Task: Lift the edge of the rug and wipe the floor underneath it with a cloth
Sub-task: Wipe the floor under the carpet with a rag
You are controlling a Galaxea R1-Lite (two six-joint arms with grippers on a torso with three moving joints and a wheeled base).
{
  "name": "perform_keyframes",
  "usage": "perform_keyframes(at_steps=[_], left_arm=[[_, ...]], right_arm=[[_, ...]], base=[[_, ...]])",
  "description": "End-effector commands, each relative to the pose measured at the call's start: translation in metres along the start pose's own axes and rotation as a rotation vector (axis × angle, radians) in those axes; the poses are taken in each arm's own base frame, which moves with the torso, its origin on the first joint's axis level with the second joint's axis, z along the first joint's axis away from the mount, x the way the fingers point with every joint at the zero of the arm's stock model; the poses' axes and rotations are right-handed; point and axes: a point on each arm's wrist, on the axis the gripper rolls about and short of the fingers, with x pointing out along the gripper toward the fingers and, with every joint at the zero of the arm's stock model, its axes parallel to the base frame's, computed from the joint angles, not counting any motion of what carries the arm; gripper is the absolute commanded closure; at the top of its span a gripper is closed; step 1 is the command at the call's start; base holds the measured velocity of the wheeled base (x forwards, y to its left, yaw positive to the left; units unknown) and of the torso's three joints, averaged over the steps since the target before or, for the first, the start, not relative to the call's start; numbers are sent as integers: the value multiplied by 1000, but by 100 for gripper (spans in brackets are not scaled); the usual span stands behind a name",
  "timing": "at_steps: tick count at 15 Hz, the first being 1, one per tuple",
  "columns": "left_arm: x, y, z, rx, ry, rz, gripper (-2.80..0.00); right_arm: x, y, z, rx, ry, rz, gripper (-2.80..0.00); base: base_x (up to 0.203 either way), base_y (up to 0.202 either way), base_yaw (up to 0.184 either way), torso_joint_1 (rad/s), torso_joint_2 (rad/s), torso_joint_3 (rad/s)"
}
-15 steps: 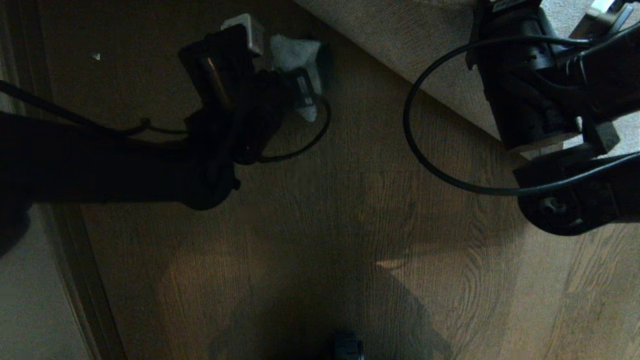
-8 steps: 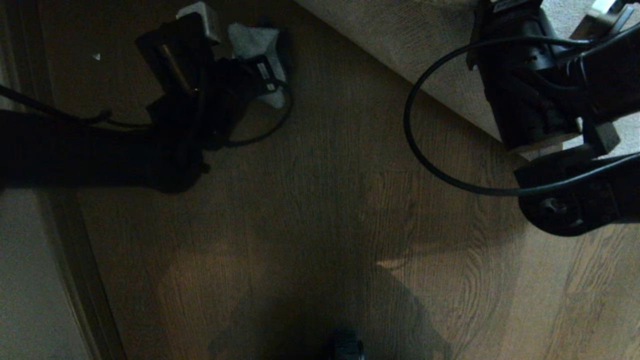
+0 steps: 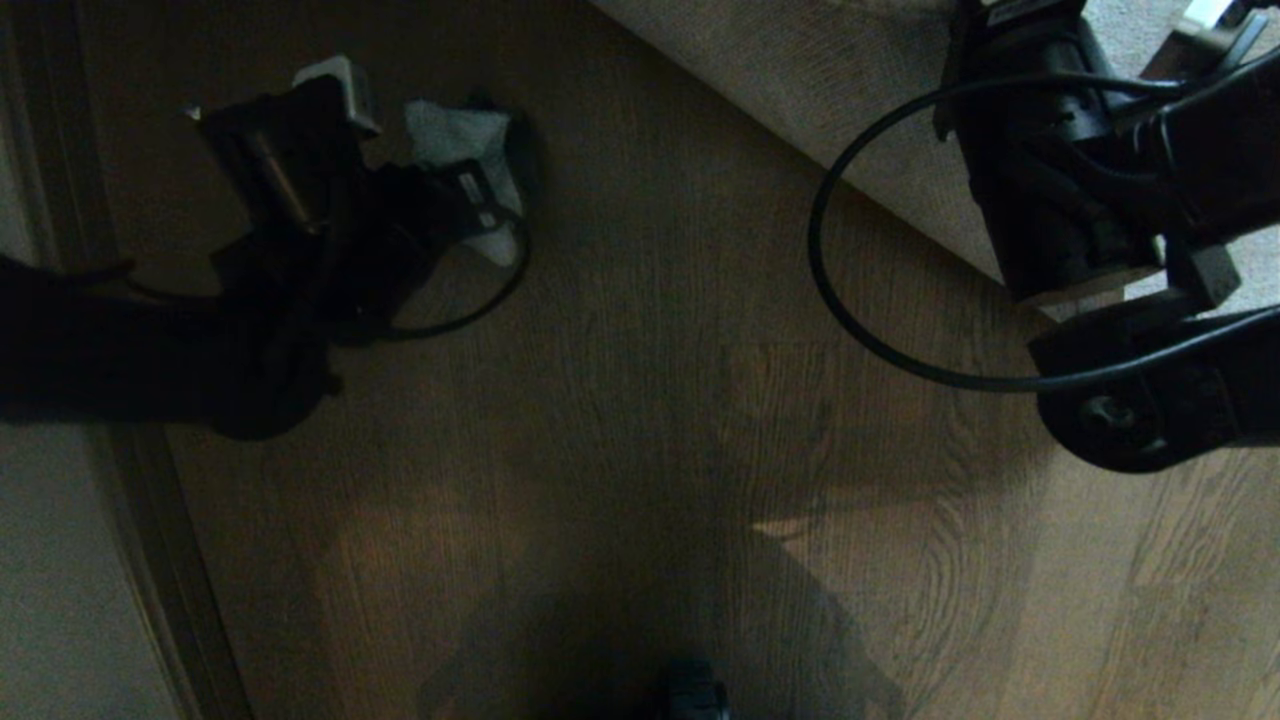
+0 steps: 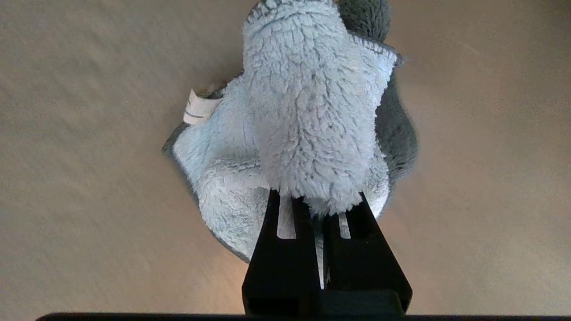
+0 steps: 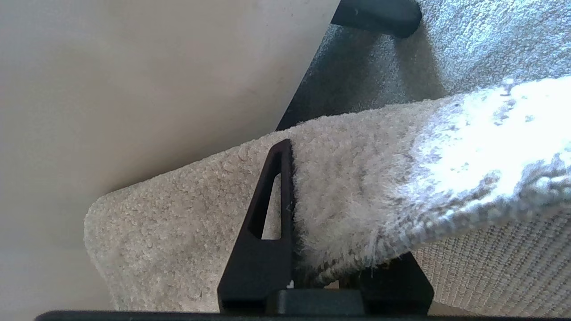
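The floor (image 3: 640,430) is lying bare in the near field, brown wood-grain planks in shadow. Farther out on the left, the left gripper (image 4: 319,203) is clenching the cloth (image 4: 308,111), with its fingers (image 4: 279,249) pinched together on a fold. The cloth is bunching against the floor at the far left, well apart from the rug (image 3: 800,90). On the far right, the right gripper (image 5: 312,232) is grasping the rug edge, holding it raised off the floor. The beige woven backing is showing beneath the lifted pile. The rug is occupying the far right corner.
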Motion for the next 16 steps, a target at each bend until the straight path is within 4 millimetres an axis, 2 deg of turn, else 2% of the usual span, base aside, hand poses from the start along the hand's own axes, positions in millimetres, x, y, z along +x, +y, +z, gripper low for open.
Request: perform_keyframes(at_steps=[1, 4, 6, 9, 12, 16], left_arm=[[-24, -18, 3, -28, 19, -62, 0], [-43, -51, -16, -39, 95, -160, 0], [-46, -65, -33, -34, 138, -181, 0], [-41, -72, -51, -25, 170, -191, 0], [-35, -74, -61, -42, 135, -200, 0], [-18, -85, -56, -65, 88, -211, 0]], right_arm=[[-1, 3, 3, 16, -33, 28, 0], [0, 3, 3, 15, -34, 28, 0], [-1, 4, 4, 13, -33, 27, 0], [-1, 3, 5, 10, -37, 26, 0], [0, 3, 6, 9, -39, 26, 0], [-1, 2, 6, 2, -38, 24, 0]], base=[[0, 0, 0, 0, 0, 0], [0, 0, 0, 0, 0, 0], [0, 0, 0, 0, 0, 0], [0, 0, 0, 0, 0, 0], [0, 0, 0, 0, 0, 0], [0, 0, 0, 0, 0, 0]])
